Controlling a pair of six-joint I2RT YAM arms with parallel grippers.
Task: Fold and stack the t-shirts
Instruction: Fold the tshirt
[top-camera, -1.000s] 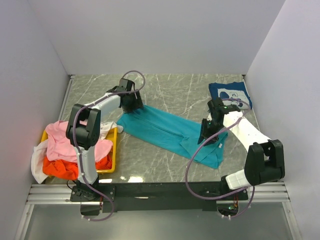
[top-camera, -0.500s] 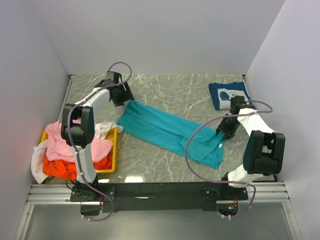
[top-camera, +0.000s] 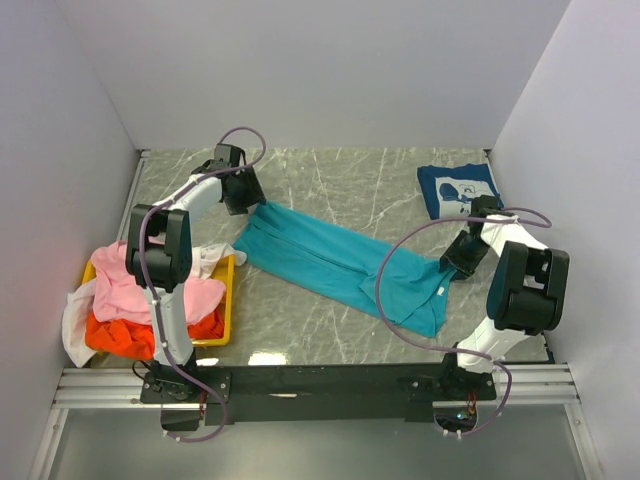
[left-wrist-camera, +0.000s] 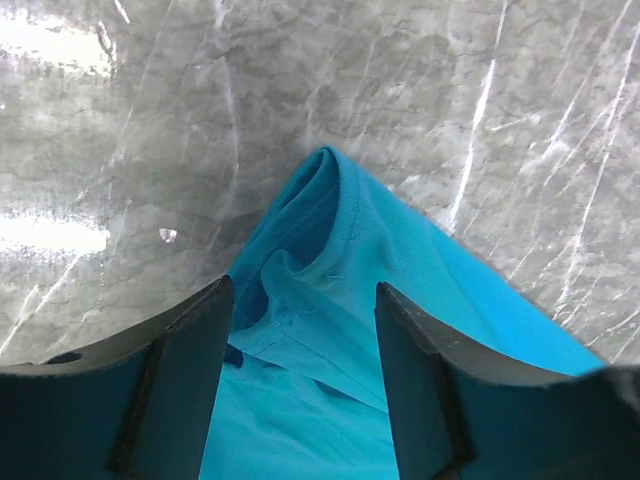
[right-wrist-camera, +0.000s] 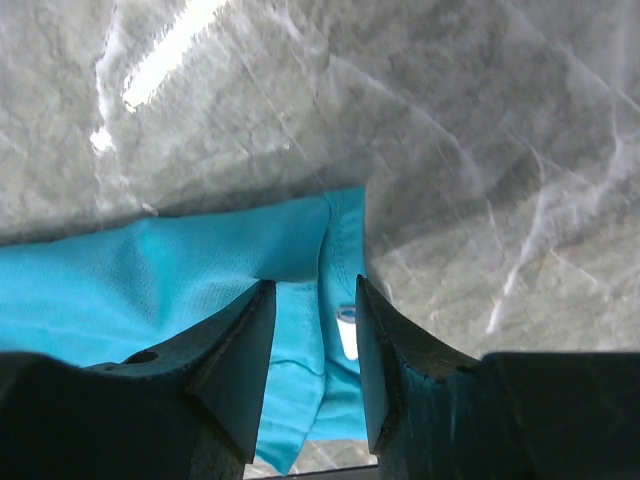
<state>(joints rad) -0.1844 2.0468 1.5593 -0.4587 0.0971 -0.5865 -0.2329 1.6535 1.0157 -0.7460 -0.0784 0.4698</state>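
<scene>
A plain teal t-shirt (top-camera: 340, 262) lies flat, folded into a long band, slanting across the marble table from back left to front right. My left gripper (top-camera: 247, 198) hovers at its back-left corner. In the left wrist view that gripper (left-wrist-camera: 305, 300) is open, with the bunched teal corner (left-wrist-camera: 330, 250) lying loose between and below the fingers. My right gripper (top-camera: 455, 262) sits at the shirt's right edge. In the right wrist view it (right-wrist-camera: 312, 290) stands open over the teal hem and a small white label (right-wrist-camera: 346, 330). A folded navy t-shirt (top-camera: 458, 188) with white print lies at the back right.
A yellow tray (top-camera: 228, 300) at the left front holds a heap of pink (top-camera: 130, 285), orange (top-camera: 115, 335) and white (top-camera: 72, 325) t-shirts that spills over its rim. White walls close in the table on three sides. Purple cables loop off both arms.
Both arms have drawn outward off the teal shirt: the left toward the back left, the right toward the right edge. The shirt lies where it was.
</scene>
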